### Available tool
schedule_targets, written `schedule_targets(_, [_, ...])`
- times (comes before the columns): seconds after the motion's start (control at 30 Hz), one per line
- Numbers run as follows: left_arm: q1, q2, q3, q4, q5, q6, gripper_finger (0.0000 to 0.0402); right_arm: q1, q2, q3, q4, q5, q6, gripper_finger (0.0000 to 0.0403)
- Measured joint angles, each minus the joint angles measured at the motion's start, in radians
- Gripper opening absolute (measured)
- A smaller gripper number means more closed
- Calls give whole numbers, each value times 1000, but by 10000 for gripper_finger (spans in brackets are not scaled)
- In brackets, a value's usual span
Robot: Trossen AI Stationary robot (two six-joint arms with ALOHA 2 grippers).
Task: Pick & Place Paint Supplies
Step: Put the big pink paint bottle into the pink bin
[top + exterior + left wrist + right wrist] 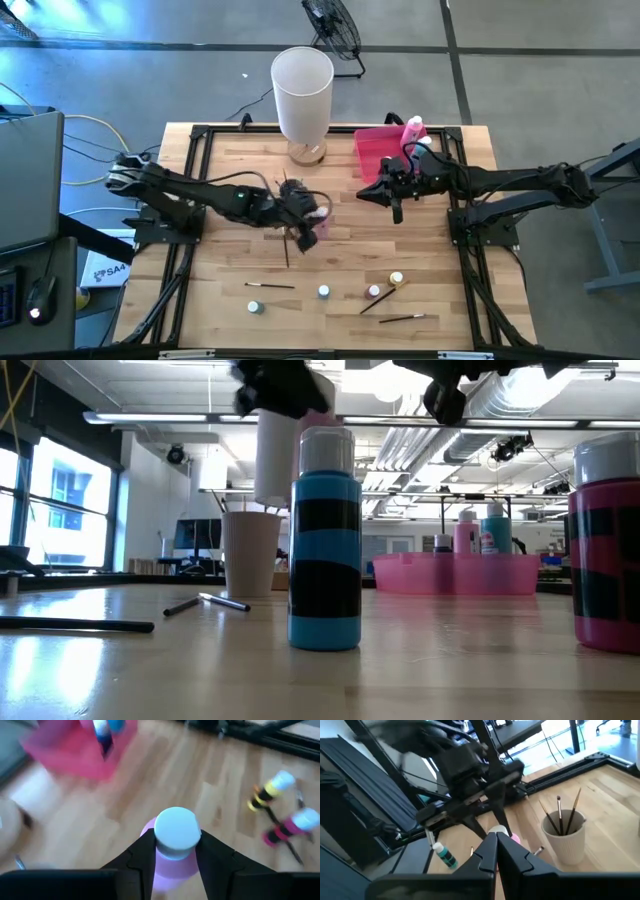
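My left gripper (308, 218) hangs over the middle of the table, shut on a pink paint bottle (172, 862) with a white cap (176, 831). My right gripper (388, 198) is shut on nothing and hovers just in front of the pink tray (378, 152), which has bottles (413, 130) standing in it. Tiny bottles (323, 291) (374, 291) (397, 278) (255, 307) stand near the front edge, and thin brushes (270, 286) (400, 318) lie flat among them. A paper cup (563, 836) holds more brushes. My left gripper pinches the pink bottle between its two fingers (142, 857), one on each side of the upper body (170, 865) just under the white cap. The fingers come slanting down from the table's left. The bottle is lifted clear of the table, cap toward the camera.
A tall white cylinder (302, 85) stands at the far edge over the cup (308, 152). Another brush (286, 250) lies on the table under my left gripper. A teal bottle (445, 856) stands near the front edge. Black frame rails (200, 180) border the tabletop.
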Motion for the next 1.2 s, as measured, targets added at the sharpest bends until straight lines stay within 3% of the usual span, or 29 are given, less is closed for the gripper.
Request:
schedule_targets(0.27, [56, 154, 164, -30, 8, 60, 116, 0, 0, 0, -21, -61, 0, 2])
schedule_targets(0.53, [99, 202, 163, 14, 42, 60, 116, 0, 0, 0, -32, -130, -18, 2])
schedule_targets(1.2, [130, 254, 163, 16, 64, 55, 116, 0, 0, 0, -32, -132, -79, 2])
